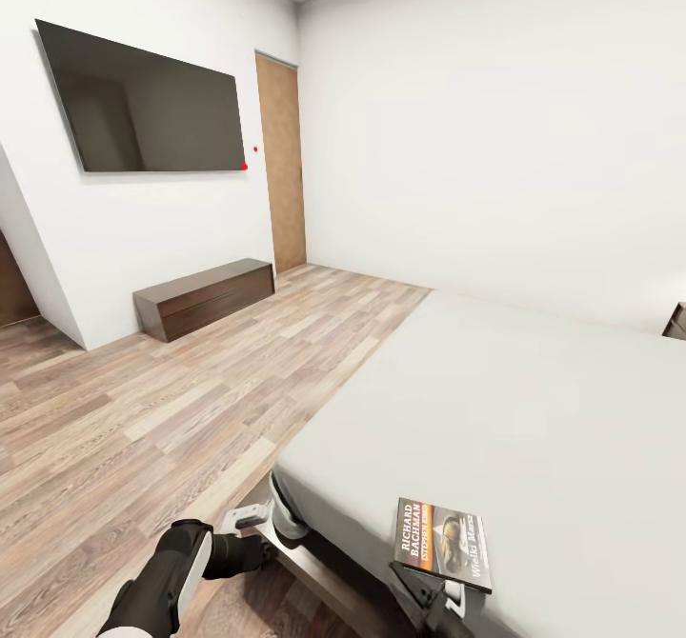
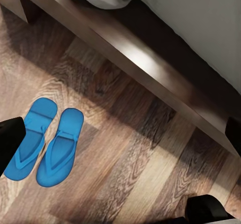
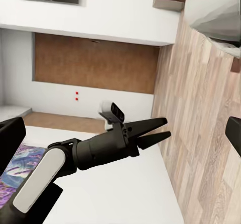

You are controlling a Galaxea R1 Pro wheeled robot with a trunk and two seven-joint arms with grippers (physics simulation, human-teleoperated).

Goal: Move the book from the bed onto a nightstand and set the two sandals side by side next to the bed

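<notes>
Book flat on bed near its edge. Sandals already paired on floor beside frame. Left gripper parted, empty; right gripper beneath book, state indeterminable. Advise pinching overhanging spine squarely before lifting.

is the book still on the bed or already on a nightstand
On the bed. The book lies flat, cover up, on the pale grey mattress near its edge, with the right gripper just beside it.
</notes>
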